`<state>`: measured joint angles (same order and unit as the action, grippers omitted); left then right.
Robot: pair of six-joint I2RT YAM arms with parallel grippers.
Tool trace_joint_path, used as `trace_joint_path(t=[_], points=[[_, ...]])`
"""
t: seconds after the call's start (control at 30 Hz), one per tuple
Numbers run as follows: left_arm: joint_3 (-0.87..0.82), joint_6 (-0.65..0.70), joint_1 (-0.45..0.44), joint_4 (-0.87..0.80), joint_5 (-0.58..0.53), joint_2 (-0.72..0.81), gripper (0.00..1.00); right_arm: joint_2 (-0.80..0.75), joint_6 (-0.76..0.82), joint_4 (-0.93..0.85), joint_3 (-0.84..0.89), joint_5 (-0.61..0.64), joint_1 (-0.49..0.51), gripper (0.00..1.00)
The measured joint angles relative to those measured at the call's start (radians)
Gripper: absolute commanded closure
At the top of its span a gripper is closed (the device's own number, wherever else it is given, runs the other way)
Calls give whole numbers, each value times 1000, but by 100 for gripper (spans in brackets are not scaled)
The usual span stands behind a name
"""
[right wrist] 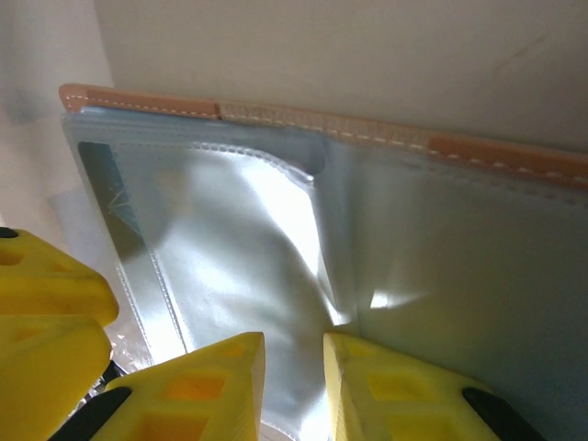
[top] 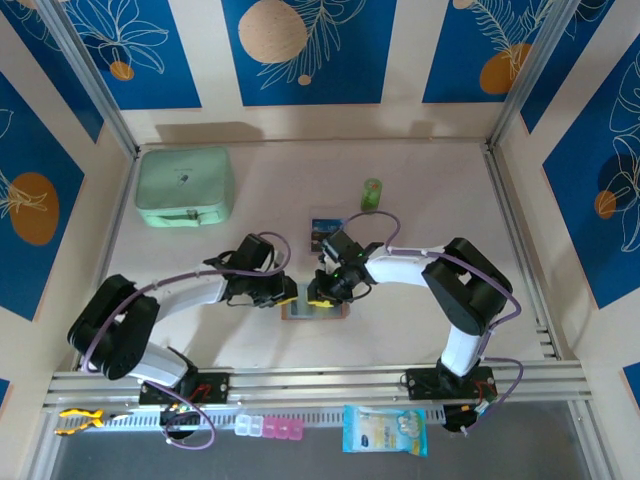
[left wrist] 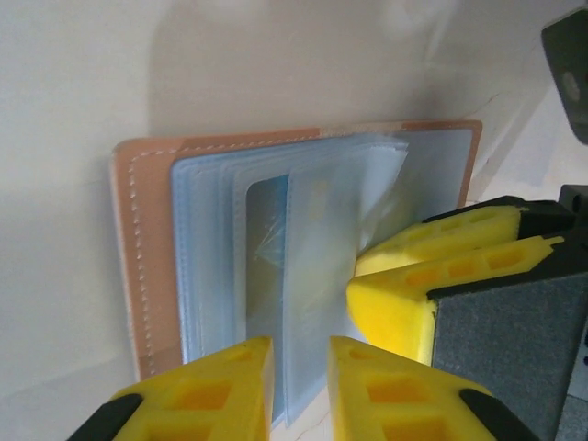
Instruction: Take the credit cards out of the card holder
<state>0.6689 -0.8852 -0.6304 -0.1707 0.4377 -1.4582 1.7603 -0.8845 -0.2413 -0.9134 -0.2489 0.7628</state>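
Top external view has the holder (top: pixel 316 311) lying open on the table (top: pixel 420 200), near of centre, with both end effectors meeting over it. One card (top: pixel 327 232) already lies just far of it. In the left wrist view, another card (left wrist: pixel 266 276) sits inside a clear sleeve.

The right end effector (right wrist: pixel 294 344) is partly open. Its jaws have sleeve plastic between them, and a page curls up toward them, but they are still apart and grip nothing yet. The left end effector (left wrist: pixel 301 354) shows a narrow gap at the sleeve edges. I cannot tell whether it pinches anything.

Main risks:
- If the right arm pulls on sleeve film alone, the card may stay in its pocket, or the whole holder may lift and drag.
- If the left jaws are not pinning the holder, nothing resists that pull.
- The film looks thin and glossy, so it could slip out of the jaws or crease and tear at the seam.
- The two sets of fingers are almost touching, so a small sideways move could knock them together and shove the holder.
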Motion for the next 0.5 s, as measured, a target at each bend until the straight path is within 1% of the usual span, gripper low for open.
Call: trace_joint_path(t=[0.27, 0.4, 0.5], points=[[9, -8, -17, 18, 0, -47, 72, -9, -19, 81, 50, -55, -24, 74], [21, -8, -21, 23, 0, -68, 73, -18, -34, 132, 81, -79, -34, 75], [28, -15, -24, 28, 0, -81, 75, -25, -43, 173, 105, -97, -43, 75]])
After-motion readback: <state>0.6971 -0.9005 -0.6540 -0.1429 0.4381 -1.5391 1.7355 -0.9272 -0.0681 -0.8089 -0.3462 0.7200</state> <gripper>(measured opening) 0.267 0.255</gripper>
